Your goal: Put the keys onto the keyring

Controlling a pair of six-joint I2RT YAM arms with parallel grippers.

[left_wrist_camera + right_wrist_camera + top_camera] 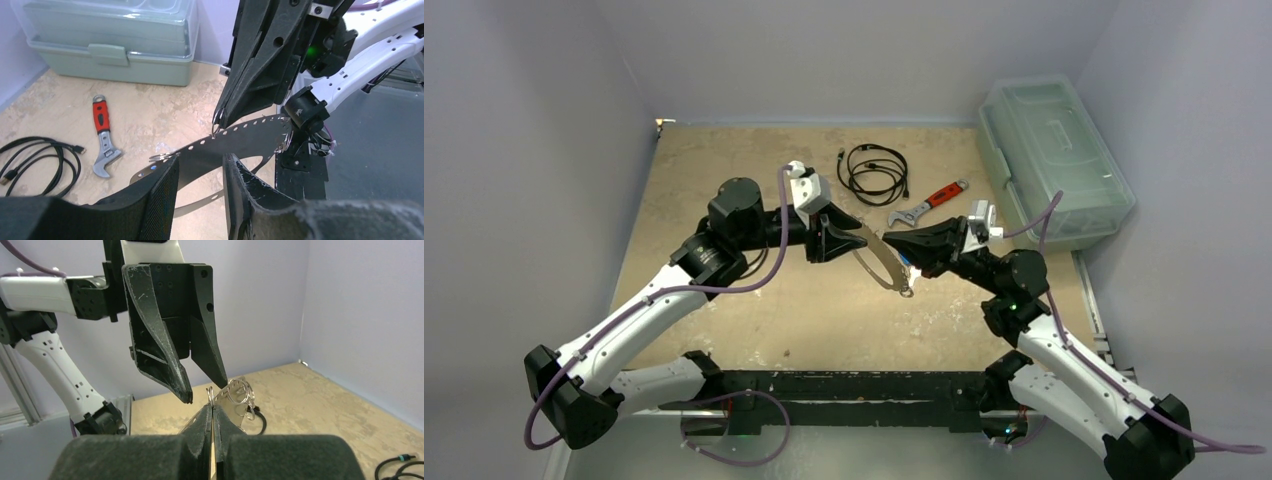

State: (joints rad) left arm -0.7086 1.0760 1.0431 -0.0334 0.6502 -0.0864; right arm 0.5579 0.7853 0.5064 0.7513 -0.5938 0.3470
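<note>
The keyring [879,258] is a flat silvery ring with small holes along its rim, held above the table between the two arms. My right gripper [902,252] is shut on its rim [240,137], fingertips meeting at a small wire loop [216,125]. In the right wrist view the pads [202,427] are pressed together with the keyring [225,394] just past them. My left gripper [200,160] stands part open, its jaws apart just in front of the ring's band. I cannot make out the keys.
Small split rings [241,391] hang from the keyring's holes. A red-handled wrench [929,203] and a coiled black cable [874,172] lie on the table behind the grippers. A clear lidded box [1052,160] stands at the back right. Walls close in on three sides.
</note>
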